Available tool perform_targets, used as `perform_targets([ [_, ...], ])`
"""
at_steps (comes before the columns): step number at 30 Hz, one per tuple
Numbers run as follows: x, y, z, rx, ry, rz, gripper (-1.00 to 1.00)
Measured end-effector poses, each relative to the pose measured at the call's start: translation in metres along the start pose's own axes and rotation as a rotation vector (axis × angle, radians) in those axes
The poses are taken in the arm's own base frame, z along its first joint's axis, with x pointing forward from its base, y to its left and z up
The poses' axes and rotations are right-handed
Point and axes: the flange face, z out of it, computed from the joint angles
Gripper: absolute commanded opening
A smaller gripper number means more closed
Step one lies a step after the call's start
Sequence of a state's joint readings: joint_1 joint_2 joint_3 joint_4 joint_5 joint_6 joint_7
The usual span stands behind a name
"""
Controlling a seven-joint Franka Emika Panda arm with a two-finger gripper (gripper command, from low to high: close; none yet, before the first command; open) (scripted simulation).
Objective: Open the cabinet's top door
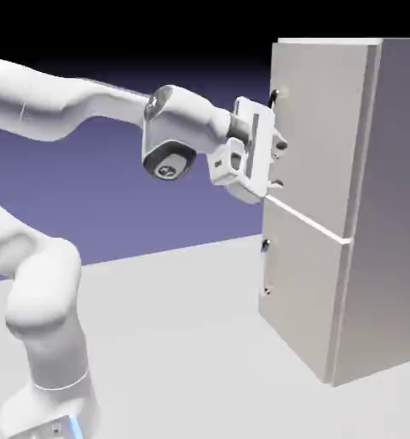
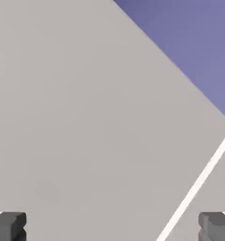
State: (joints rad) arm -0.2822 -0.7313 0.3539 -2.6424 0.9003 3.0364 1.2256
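The robot's hand (image 1: 275, 163), fingers spread wide and gripping nothing, hovers at the closed top door (image 1: 316, 129) of the cabinet (image 1: 384, 214) standing at the tabletop's (image 1: 174, 334) right, where misalignment could make it close beside the handle (image 1: 273, 97).

Straight ahead of my claw (image 1: 278, 163) the flat face of the top door (image 2: 86, 117) fills nearly all I see, so nothing lets me pass forward between my spread fingertips (image 2: 8, 225). Only off one corner, past the cabinet (image 1: 363, 214) edge, does open backdrop show. Behind and below me the table (image 1: 174, 326) lies open.
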Motion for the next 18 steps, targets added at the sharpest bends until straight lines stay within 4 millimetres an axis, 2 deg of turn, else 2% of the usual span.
perform_targets([
  [9, -0.021, -0.012, -0.023, 0.121, -0.063, 0.485, 1.00],
  [18, -0.050, -0.007, -0.035, 0.198, -0.175, 0.950, 1.00],
])
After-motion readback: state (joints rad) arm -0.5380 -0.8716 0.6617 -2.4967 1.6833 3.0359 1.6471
